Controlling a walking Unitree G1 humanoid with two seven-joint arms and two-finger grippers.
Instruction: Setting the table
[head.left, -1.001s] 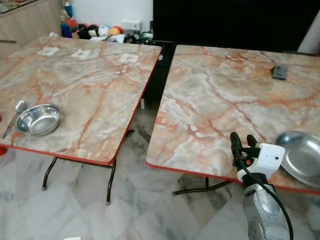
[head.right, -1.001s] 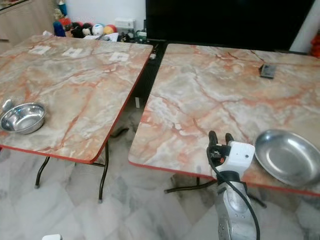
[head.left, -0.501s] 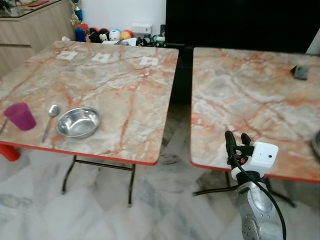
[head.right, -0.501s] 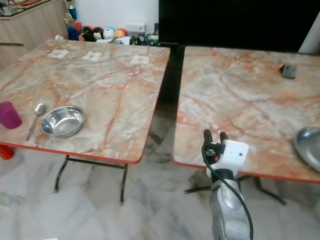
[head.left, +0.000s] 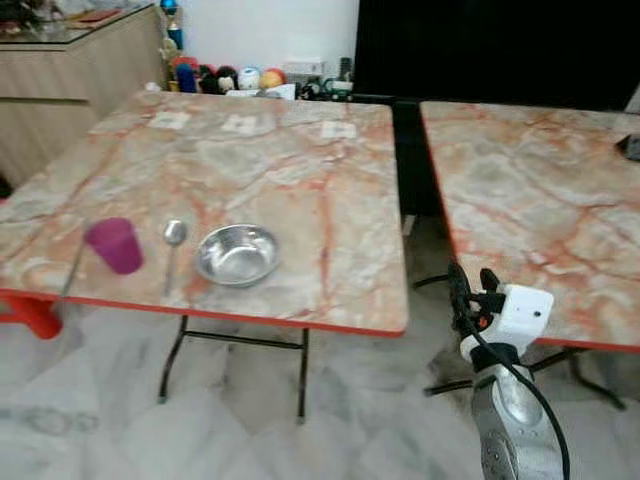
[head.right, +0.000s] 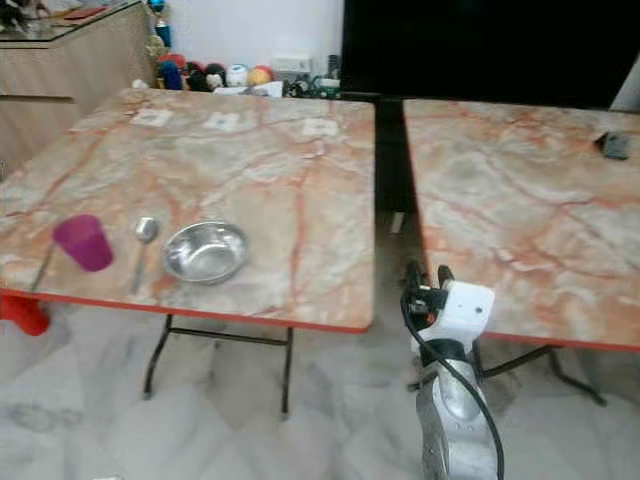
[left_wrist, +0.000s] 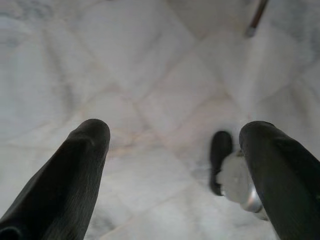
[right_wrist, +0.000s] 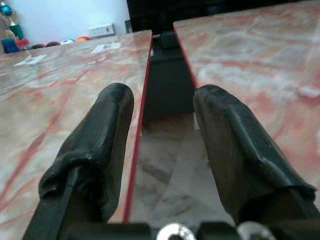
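On the left marble table (head.left: 330, 210), near its front edge, stand a purple cup (head.left: 113, 245), a spoon (head.left: 172, 248) and a steel bowl (head.left: 237, 254) in a row. A thin utensil (head.left: 70, 278) lies left of the cup. My right gripper (head.left: 471, 276) is raised in front of the gap between the two tables, open with nothing between its fingers (right_wrist: 105, 125). It is well to the right of the bowl. The left gripper (left_wrist: 177, 131) hangs open over the floor, holding nothing.
The right marble table (head.left: 530, 200) carries a dark remote (head.left: 632, 147) at its far right. A dark gap with table legs (head.left: 300, 370) separates the tables. A wooden cabinet (head.left: 70, 60) and toys (head.left: 220, 78) stand at the back. A red stool (head.left: 30, 315) sits at the lower left.
The camera has swung left: the left table now sits in the middle, the cup has come into view, and the steel plate on the right table has left it.
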